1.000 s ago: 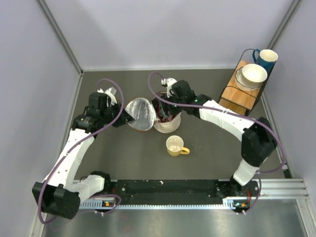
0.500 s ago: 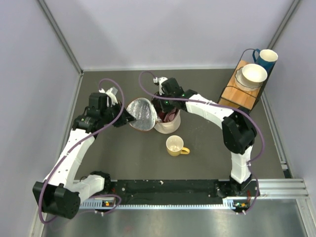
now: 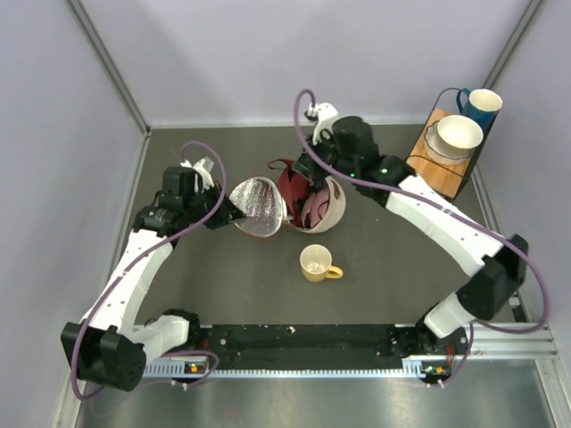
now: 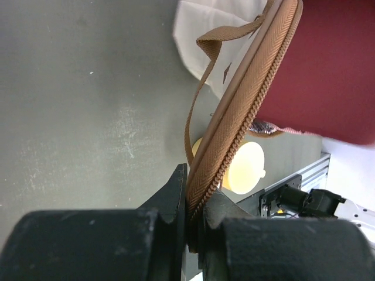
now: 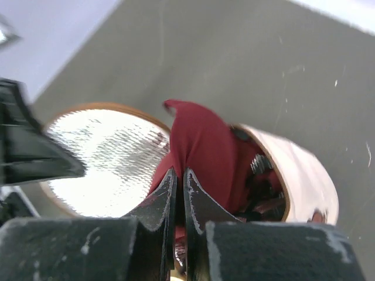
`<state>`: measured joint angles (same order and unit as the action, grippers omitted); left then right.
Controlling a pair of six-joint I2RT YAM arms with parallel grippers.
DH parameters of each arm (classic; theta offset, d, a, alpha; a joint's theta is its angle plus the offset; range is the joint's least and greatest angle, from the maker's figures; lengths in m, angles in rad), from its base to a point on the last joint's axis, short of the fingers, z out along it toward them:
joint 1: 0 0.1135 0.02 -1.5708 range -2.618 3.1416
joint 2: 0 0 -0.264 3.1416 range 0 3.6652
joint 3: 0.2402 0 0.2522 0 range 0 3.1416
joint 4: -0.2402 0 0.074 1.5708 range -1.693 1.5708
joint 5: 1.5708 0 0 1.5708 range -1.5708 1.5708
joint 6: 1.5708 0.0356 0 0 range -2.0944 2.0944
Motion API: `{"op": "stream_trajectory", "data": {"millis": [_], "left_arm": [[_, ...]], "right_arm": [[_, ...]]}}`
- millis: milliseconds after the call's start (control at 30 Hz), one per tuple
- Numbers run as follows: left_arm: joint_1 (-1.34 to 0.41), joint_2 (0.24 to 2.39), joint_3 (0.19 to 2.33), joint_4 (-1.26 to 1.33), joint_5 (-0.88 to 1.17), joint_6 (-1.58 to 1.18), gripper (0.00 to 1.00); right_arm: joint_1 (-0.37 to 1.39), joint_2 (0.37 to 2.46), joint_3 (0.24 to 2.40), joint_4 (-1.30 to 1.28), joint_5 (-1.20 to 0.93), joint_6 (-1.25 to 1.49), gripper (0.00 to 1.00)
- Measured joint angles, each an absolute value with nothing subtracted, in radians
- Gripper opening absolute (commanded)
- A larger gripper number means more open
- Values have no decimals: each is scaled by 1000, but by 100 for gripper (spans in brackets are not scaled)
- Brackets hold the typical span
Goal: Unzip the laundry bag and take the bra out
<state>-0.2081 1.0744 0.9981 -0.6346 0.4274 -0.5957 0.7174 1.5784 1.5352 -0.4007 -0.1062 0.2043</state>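
The laundry bag [image 3: 332,207] lies unzipped mid-table, its cream drum tipped on its side and its round mesh lid [image 3: 257,207] swung open to the left. My left gripper [image 3: 225,212] is shut on the lid's brown zipper rim [image 4: 234,111]. The dark red bra [image 3: 294,185] bulges out of the bag's mouth. My right gripper [image 3: 309,171] is shut on a fold of the bra [image 5: 196,146] just above the opening, with the mesh lid [image 5: 102,158] to the left and the bag's body [image 5: 299,172] to the right in the right wrist view.
A yellow mug [image 3: 317,263] stands just in front of the bag. At the back right a wooden stand [image 3: 435,174] carries a white bowl [image 3: 458,134] and a blue mug [image 3: 483,104]. Grey walls close the table's left, back and right.
My right gripper has closed on the bra and lifted up and back. The bag's body has tipped over to the right and the bra has come partly out. The left arm holds still.
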Motion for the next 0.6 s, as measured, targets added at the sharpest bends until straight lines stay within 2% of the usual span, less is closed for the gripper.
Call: {"op": "stream_trajectory", "data": {"millis": [167, 600], "left_arm": [[-208, 1103, 998, -636, 427, -596, 0], [-207, 1105, 991, -635, 427, -605, 0]], "right_arm": [[718, 1451, 1532, -344, -144, 224, 0], [718, 1438, 1524, -334, -143, 239, 0]]}}
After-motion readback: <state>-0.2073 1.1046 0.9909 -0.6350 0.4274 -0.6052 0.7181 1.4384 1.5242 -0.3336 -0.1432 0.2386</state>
